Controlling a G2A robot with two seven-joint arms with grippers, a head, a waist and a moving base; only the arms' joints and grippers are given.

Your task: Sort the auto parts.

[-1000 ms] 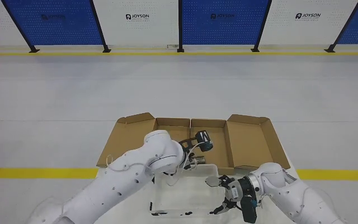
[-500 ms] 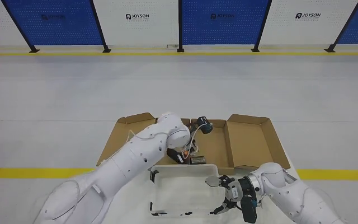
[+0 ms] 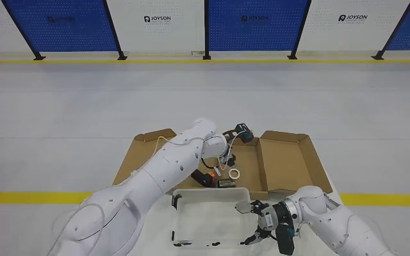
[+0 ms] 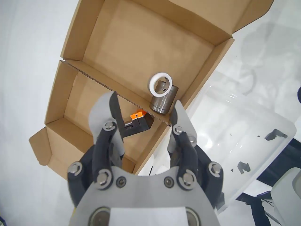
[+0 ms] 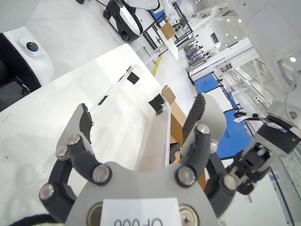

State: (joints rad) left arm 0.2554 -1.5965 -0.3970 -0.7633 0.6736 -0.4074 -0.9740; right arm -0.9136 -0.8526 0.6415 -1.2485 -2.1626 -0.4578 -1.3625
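Cardboard divider between steel cylinder and black block, clear tray beside

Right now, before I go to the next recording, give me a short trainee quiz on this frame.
1. Which part shares the white ring's compartment in the cardboard box? A metal cylinder; B black block.
2. True or false: the left gripper holds the ring.
3. Fill in: the right gripper's jaws are ___.
Key: 1 A. 2 False, its jaws are open and empty. 3 open.
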